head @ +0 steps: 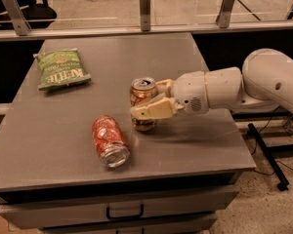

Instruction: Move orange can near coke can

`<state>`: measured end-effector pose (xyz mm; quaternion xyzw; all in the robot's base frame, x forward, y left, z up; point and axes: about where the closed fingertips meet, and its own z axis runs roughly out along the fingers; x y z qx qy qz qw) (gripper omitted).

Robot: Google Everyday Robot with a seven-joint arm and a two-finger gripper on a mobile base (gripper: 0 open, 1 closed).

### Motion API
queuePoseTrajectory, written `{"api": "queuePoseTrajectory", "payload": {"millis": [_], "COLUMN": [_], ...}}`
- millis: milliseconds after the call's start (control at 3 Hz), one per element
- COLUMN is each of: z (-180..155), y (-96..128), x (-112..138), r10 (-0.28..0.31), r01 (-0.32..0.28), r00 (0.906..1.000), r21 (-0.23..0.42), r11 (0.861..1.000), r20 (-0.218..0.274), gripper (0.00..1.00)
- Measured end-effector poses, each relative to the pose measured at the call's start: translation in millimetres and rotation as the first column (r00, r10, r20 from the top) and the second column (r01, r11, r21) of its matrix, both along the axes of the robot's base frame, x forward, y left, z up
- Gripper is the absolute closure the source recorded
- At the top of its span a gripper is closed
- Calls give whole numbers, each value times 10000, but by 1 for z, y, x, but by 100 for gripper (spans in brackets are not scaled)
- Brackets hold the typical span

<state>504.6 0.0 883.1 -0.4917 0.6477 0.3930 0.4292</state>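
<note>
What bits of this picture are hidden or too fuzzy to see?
Camera view:
- Middle of the dull tan-orange upright drink can: covered by the cream end effector opening round it, centre-frame.
- Lettering on the bright red-orange drink can lying down: blurred.
- White robot arm: cut off by right edge.

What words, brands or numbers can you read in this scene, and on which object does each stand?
"KETTLE": white letters on the green chip bag; its smaller print is blurred.
The coke can, lying on its side: white markings, unreadable.
The orange can, upright in the opening gripper just right of the coke can: print unreadable.
</note>
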Motion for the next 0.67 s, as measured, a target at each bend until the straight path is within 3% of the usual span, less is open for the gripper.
{"api": "queuePoseTrajectory", "payload": {"millis": [667], "z": [-6], "y": [14], "x": [-13], "r10": [317], "r01": [-314], "r00": [9994], "r21": [180], "r11": [9993], "r20": [-163], "gripper": [13]}}
